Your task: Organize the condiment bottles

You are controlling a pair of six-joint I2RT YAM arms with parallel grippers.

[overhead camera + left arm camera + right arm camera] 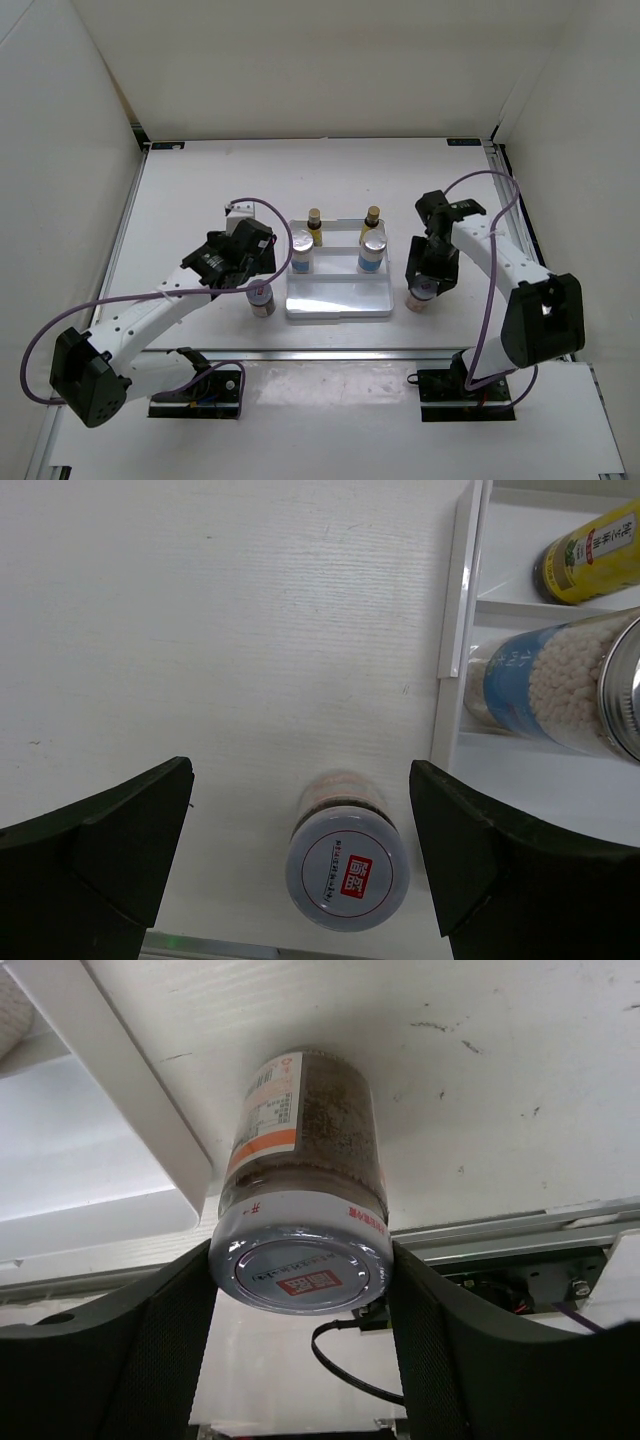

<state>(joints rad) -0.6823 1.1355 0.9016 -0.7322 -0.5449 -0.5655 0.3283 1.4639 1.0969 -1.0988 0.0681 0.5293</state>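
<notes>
A flat white table (200, 200) is enclosed on three sides by plain white walls (300, 60), and a metal rail (330, 352) is laid along its near edge. At the middle a white stepped tray (335, 305) is set. On its far step the left yellow bottle (314, 227) and the right yellow bottle (371, 222) are stood upright, each brown-capped. On the step in front of them the left blue-labelled bottle (301, 252) and the right blue-labelled bottle (373, 250) are placed under silver caps; small white rounded pieces are seen through the clear wall of the left one. The near step is left bare. The left jar (348, 865) is stood on the table just beside the tray's left rim; its silver lid is marked with a red square. Above it the left gripper (300, 780) is held with its fingers spread wide, and the jar is not touched. The right jar (310, 1130), filled with brown grains and wrapped in an orange-and-white label, is found just beside the tray's right rim, its base on the table. Its lid is pinched from both sides by the right gripper (300, 1270). From above, this jar is largely in view below the gripper. Purple cables (488, 290) are looped along the arms.
</notes>
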